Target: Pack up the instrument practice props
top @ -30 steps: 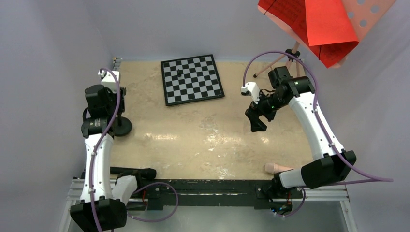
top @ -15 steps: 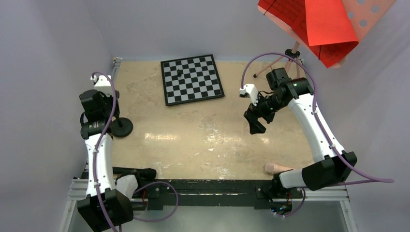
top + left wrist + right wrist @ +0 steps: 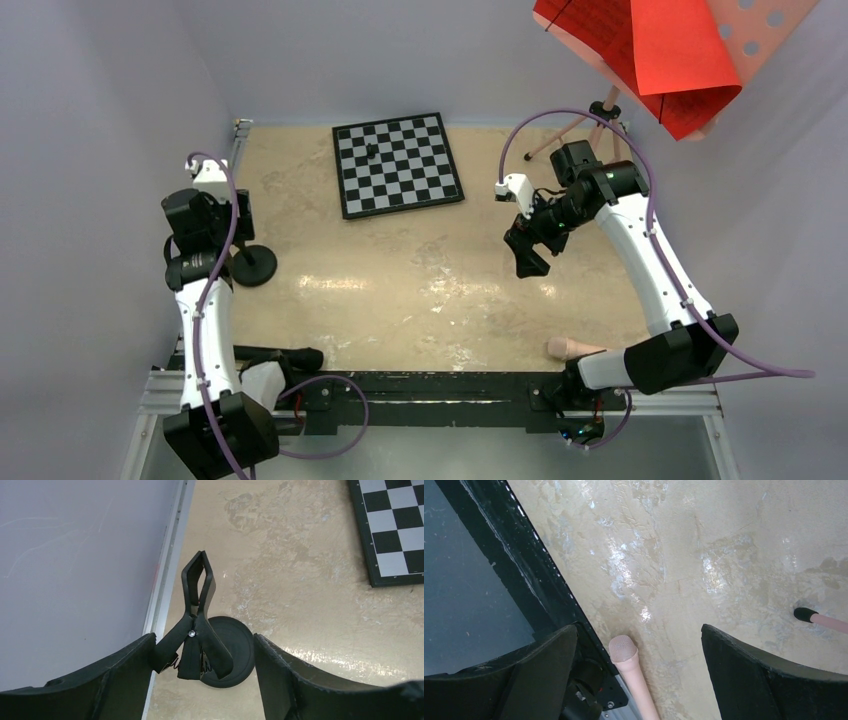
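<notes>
The black round-base peg stand [image 3: 253, 266] stands at the table's left edge, with a black clip on top of its peg [image 3: 197, 625]. My left gripper [image 3: 230, 228] hangs over it, open, and the clip sits between the fingers [image 3: 202, 641] untouched. My right gripper [image 3: 528, 256] is open and empty above the table's right middle. The peach tube [image 3: 574, 347] lies at the near edge and shows between the open fingers in the right wrist view [image 3: 630, 669]. The pink music stand [image 3: 752, 40] holds red printed sheets [image 3: 670, 55] at the top right, on thin legs [image 3: 566, 130].
A black-and-white chessboard [image 3: 397, 165] lies at the back middle with a small black piece [image 3: 371, 151] on it. A grey wall [image 3: 75, 555] and metal rail run close on the left. A black-tipped pink stand leg [image 3: 821, 620] rests on the table.
My left arm has shifted left and to the front, settling over the peg stand. My right gripper has stayed almost still. Nothing was taken hold of.
</notes>
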You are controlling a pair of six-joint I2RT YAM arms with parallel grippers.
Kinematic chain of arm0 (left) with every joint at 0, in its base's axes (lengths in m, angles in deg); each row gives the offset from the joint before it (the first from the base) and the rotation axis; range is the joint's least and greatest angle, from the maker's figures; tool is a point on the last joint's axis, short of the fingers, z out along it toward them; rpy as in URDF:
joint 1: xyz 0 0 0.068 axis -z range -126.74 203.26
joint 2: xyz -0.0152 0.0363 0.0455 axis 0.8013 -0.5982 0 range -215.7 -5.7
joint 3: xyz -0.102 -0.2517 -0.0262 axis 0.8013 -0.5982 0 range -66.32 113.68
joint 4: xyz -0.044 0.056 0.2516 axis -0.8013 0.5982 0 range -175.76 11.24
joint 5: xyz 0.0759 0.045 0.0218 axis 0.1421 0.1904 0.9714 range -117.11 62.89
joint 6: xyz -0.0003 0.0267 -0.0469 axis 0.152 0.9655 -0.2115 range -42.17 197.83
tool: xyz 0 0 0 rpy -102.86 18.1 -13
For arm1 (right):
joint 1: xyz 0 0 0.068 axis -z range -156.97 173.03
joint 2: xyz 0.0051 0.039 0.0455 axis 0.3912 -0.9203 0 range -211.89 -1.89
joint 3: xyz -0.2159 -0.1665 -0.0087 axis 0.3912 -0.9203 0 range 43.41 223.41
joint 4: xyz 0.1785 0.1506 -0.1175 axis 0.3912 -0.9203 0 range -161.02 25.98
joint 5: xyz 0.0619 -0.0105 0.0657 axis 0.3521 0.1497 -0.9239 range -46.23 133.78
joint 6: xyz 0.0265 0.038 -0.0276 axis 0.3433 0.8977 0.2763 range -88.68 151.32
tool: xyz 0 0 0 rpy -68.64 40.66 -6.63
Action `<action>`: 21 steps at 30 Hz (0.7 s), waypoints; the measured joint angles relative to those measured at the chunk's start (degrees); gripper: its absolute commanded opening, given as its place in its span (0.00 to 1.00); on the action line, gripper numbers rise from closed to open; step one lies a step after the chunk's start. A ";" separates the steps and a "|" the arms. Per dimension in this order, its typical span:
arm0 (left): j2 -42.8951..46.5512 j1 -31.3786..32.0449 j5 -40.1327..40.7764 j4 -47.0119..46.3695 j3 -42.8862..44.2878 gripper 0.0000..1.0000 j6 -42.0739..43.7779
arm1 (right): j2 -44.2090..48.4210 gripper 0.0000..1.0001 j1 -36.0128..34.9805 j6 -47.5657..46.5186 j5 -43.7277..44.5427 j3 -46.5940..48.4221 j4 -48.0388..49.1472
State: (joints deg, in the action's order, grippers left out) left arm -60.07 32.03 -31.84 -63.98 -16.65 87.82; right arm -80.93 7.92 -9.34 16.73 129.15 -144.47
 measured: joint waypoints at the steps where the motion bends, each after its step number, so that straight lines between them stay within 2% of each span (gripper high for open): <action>1: 0.15 -0.02 0.02 0.35 0.00 0.83 0.00 | 0.00 0.99 0.00 0.02 0.00 0.00 0.00; 2: 0.44 -0.02 0.00 0.76 0.00 0.87 -0.02 | 0.00 0.99 0.00 0.02 0.00 0.00 0.00; 3: 0.68 -0.02 -0.02 1.11 0.02 0.96 -0.04 | 0.00 0.99 0.00 0.04 -0.02 -0.02 0.00; 4: 0.94 -0.02 0.00 1.46 0.04 0.99 0.04 | 0.04 0.99 0.00 0.07 -0.11 -0.07 0.00; 15: 4.98 -0.02 -0.13 5.79 7.19 0.99 -1.44 | 0.57 0.99 0.00 0.20 -2.32 -0.13 -1.03; 21: 5.51 0.22 -6.12 4.94 13.94 0.99 -1.53 | 0.85 0.99 0.00 0.72 -3.08 3.45 -1.84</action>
State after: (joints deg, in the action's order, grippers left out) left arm -54.56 32.24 -37.96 -59.04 -2.71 86.29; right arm -80.08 7.92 -8.62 13.65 132.60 -146.30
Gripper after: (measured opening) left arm 0.992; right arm 0.986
